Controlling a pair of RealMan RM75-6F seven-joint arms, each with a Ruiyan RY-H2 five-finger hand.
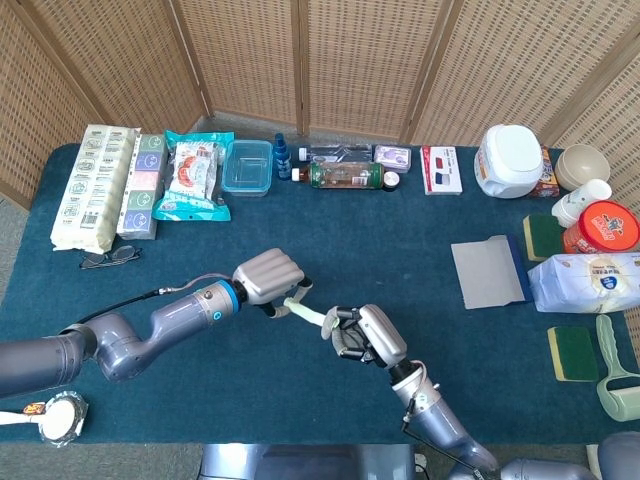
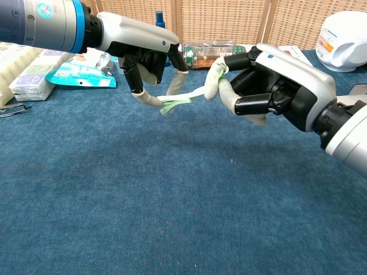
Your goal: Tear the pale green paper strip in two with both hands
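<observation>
The pale green paper strip (image 2: 184,98) hangs stretched between my two hands, above the blue table cloth; in the head view the strip (image 1: 311,315) shows as a short pale band. My left hand (image 2: 146,60) pinches its left end, and the same left hand (image 1: 267,279) sits left of centre. My right hand (image 2: 269,86) pinches the strip's right end between thumb and a finger; seen from the head, the right hand (image 1: 368,337) lies just right of the strip. The strip looks whole, crumpled at the left end.
Along the back edge stand packets (image 1: 190,177), a clear box (image 1: 247,167), bottles (image 1: 344,176) and a white jug (image 1: 509,160). A grey sheet (image 1: 488,272), sponges (image 1: 572,353) and a wipes pack (image 1: 590,282) lie to the right. Glasses (image 1: 110,257) lie at left.
</observation>
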